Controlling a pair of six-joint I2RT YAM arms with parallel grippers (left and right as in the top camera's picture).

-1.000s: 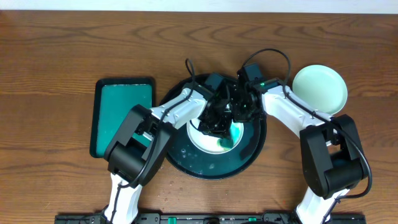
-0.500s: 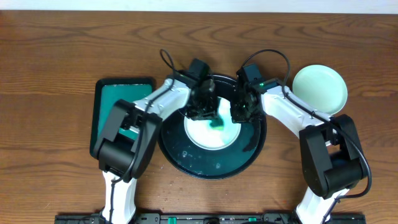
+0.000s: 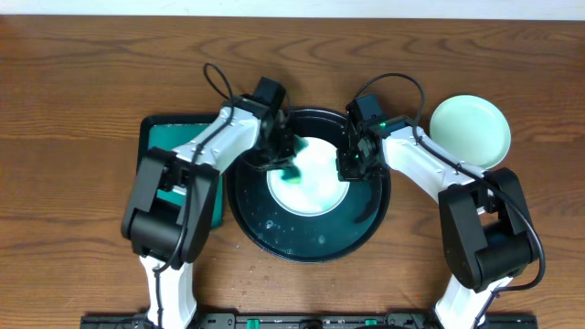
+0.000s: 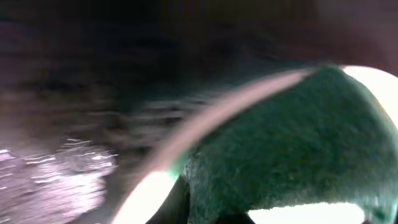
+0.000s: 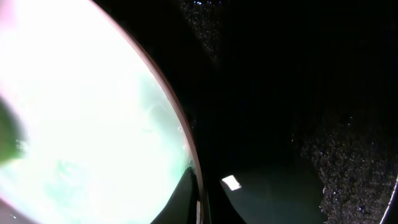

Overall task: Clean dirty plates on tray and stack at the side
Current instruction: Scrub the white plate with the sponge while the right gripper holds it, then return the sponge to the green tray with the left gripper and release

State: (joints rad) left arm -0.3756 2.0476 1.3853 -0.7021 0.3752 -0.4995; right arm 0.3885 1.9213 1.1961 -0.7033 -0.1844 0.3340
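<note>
- We look down on a brown wooden table point(image 3: 91, 73), its grain running left to right across the frame.
- The black tray point(image 3: 302, 239) sits at the centre of the frame; wet specks dot its floor.
- The smeared plate point(image 3: 315, 187) lies flat, face up, in the upper half of the black tray. Being round, it has no long axis and points no particular way.
- A green sponge point(image 3: 292, 172) rests on the upper left part of the smeared plate.
- The left gripper point(image 3: 281, 157) comes in from the upper left and pinches the green sponge; in the left wrist view the fuzzy green mass fills the lower right, much blurred.
- The right gripper point(image 3: 350, 164) is at the right rim of the smeared plate. Its fingers are pressed together; the right wrist view shows the bright rim against the dark tray.
- The other plate point(image 3: 469, 131), pale mint and face up, lies on the table at the upper right, clear of the black tray.
- A green rectangular tray point(image 3: 178, 155) lies just left of the black tray.
</note>
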